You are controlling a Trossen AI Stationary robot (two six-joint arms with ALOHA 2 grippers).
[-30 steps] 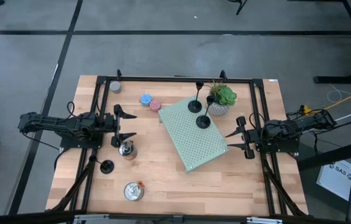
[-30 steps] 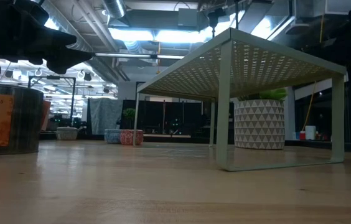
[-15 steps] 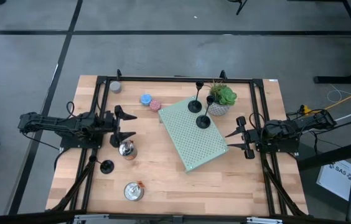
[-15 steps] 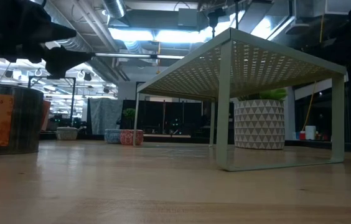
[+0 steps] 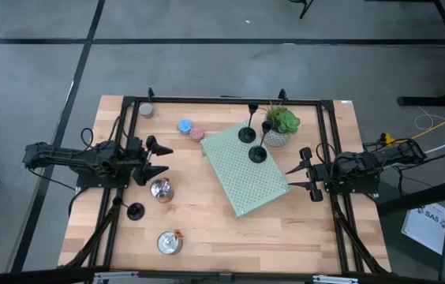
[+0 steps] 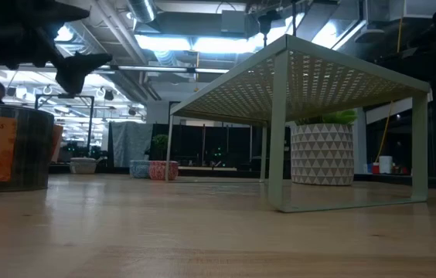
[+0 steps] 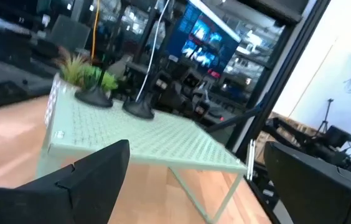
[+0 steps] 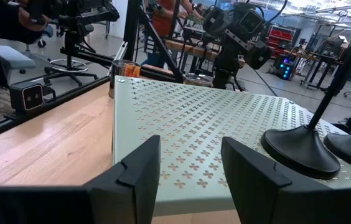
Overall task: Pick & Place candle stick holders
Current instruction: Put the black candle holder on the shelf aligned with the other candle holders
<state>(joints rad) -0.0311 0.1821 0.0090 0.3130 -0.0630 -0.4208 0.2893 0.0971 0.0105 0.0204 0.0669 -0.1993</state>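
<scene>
High: two holders (image 5: 256,153) sit on the green rack (image 5: 244,170), so placed; third holder (image 5: 135,211) on the table by the left frame rail, likely next pick. Left gripper (image 5: 159,158) wide, empty, hangs above the tin (image 5: 159,188). Right gripper (image 5: 295,178) parked at the rack edge, part open, empty.

Low: rack (image 6: 295,85) raised on legs.

Left wrist: rack ahead, both holders (image 7: 142,107) upright.

Right wrist: fingers (image 8: 139,163) apart, holder bases (image 8: 300,149) just ahead.

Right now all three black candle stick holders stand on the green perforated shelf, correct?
No, only two candle stick holders stand on the green perforated shelf. The third holder sits on the table by the left arm, as the high view shows.
</scene>
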